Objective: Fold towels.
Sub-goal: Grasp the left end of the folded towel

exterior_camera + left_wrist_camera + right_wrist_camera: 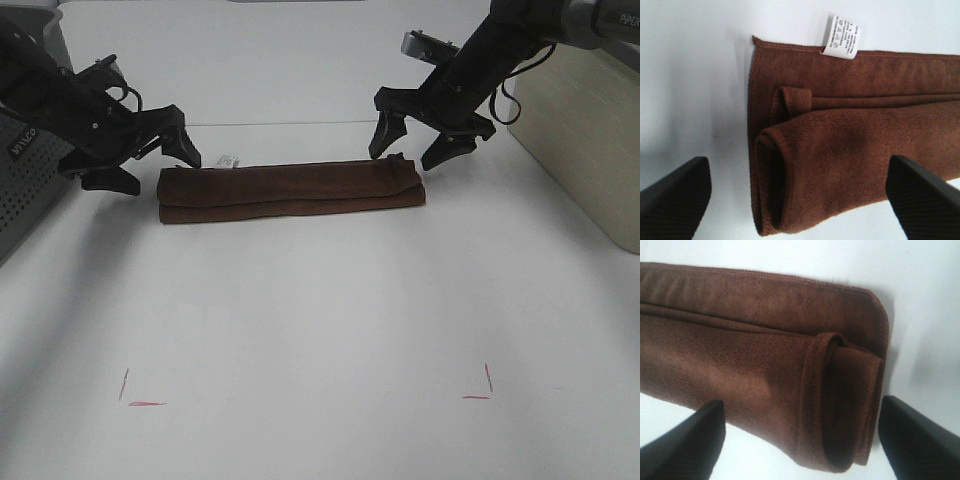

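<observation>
On the left, our left claw (150, 168) hung with jaws spread wide and empty just off the tagged end of the towel (290, 190), which lay as a long folded strip across the far middle of the desk (320, 330), and over on the right the right claw (410, 150) sat equally wide and empty above the other end. We worried the layers looked loose at both ends, so a pinch catching only the top flap could peel the fold open or skew it.
</observation>
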